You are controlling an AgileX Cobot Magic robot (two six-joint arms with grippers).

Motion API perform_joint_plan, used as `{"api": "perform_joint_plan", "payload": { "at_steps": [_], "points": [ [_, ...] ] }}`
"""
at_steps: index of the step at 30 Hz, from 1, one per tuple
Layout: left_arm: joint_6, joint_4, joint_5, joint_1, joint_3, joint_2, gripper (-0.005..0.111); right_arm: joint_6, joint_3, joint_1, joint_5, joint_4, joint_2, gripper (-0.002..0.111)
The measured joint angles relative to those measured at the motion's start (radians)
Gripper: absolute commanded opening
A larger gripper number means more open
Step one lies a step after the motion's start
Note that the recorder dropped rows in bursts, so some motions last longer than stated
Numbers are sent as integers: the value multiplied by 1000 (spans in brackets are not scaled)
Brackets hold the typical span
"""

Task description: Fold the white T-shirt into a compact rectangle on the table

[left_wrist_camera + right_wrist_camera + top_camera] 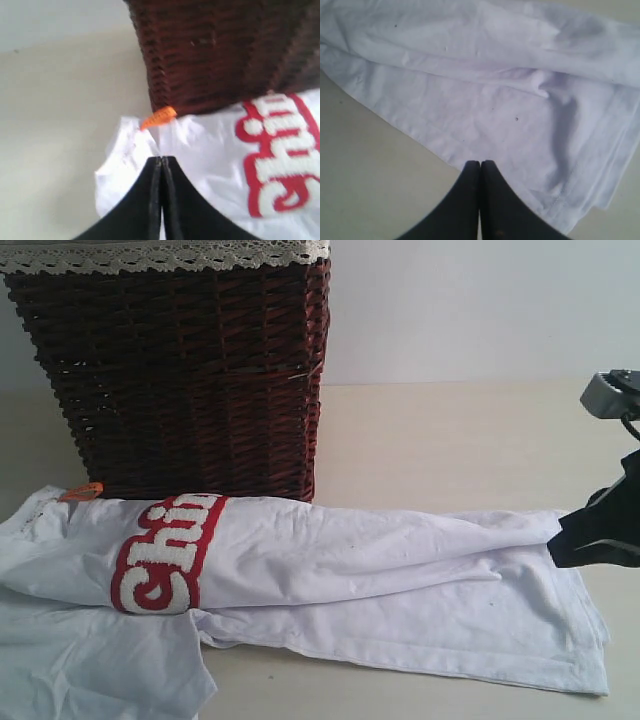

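The white T-shirt point(350, 560) lies across the table point(450, 440) as a long band, its red-edged lettering point(165, 560) at the left and its orange neck tag point(82, 491) against the basket. My right gripper point(556, 545) is at the shirt's right end. In the right wrist view its black jaws are pressed together point(480, 163) over the hem edge of the shirt point(495, 100), with no cloth between them. My left gripper point(161, 159) is out of the exterior view. Its jaws are shut, with no cloth seen between them, over the collar end of the shirt point(200, 150), just short of the tag point(159, 117).
A tall dark wicker basket point(180, 370) with white lace trim stands behind the shirt's left half, touching its far edge; in the left wrist view the basket point(225, 50) rises just beyond the tag. Bare table point(370, 175) lies beside the hem.
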Motion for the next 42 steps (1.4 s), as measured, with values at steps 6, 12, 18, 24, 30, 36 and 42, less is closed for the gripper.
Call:
{"api": "perform_joint_plan", "payload": {
  "at_steps": [6,12,18,24,30,36,42],
  "points": [
    [320,-334,327,-172,-78,61,0,-4,-2,0,2,30,9,0],
    [562,-646,560,-188,-120,206,0,0,-2,0,-24,36,9,0],
    [668,-770,629,-190,-103,352,0,0,-2,0,-68,74,11,0],
    [677,-770,442,-190,-98,527,0,0,-2,0,-79,79,11,0],
    [600,-736,296,-190,-107,684,0,0,-2,0,-79,79,11,0],
    [418,-607,480,-278,-125,720,0,0,-2,0,-55,79,11,0],
    [400,-569,732,-380,-112,738,0,0,-2,0,-50,83,11,0]
  ]
}}
